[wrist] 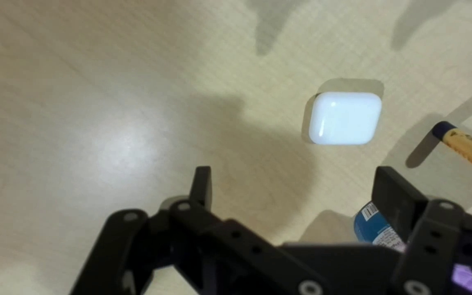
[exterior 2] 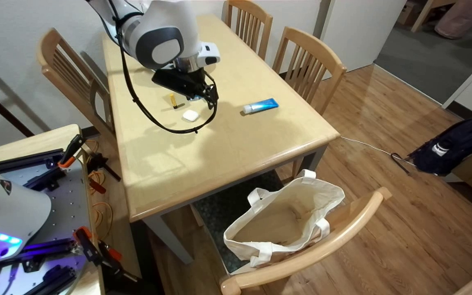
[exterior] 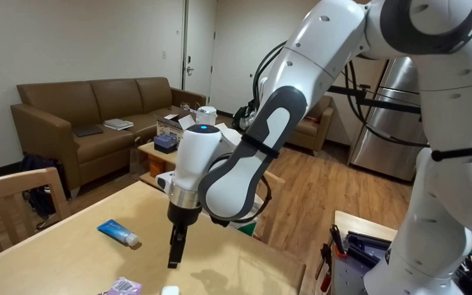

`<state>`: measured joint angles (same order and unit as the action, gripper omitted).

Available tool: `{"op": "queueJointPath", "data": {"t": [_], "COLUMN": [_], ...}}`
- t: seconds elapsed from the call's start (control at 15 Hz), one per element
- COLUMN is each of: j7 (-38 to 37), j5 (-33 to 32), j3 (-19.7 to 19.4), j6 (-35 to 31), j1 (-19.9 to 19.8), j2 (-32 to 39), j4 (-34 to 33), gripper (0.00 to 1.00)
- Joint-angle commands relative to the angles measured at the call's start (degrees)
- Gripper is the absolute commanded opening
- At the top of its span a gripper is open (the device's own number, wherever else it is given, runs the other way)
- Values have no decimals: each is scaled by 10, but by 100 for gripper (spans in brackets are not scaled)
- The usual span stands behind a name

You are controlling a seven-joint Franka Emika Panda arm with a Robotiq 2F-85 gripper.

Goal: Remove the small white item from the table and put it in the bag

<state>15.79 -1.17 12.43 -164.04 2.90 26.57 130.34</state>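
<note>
Glossy, rounded white item (wrist: 345, 118) flat on the table (exterior 2: 166, 184), cream bag (exterior 2: 318, 200) open on a chair (exterior 2: 336, 243)

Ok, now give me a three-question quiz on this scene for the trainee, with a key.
1. True or false: the small white item lies on the table, outside the bag.
2. The gripper is: (a) clamped on the blue tube, (b) open, holding nothing, (c) fully shut.
3. Fill in: in an exterior view, the bag sits on a ____.

Key: 1 true; 2 b; 3 chair.
</note>
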Motion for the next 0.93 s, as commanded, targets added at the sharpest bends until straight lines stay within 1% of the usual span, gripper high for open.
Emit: {"op": "queueJointPath", "data": {"t": [0.0,0.2,0.4,0.47,0.6,0.87], "j7": [35,23,-8,-9,-17,-38], "j5": [23,11,-10,-12,-17,-26], "j3": [53,55,24,21,10,-8], "j6": [21,57,88,96,105,101], "j1": [-37,-27,14,21,41,79], "j2": [50,64,64,67,72,86], "j4": [-44,-66,-64,-65,-67,-68], "gripper": [100,100,100,100,100,100]}}
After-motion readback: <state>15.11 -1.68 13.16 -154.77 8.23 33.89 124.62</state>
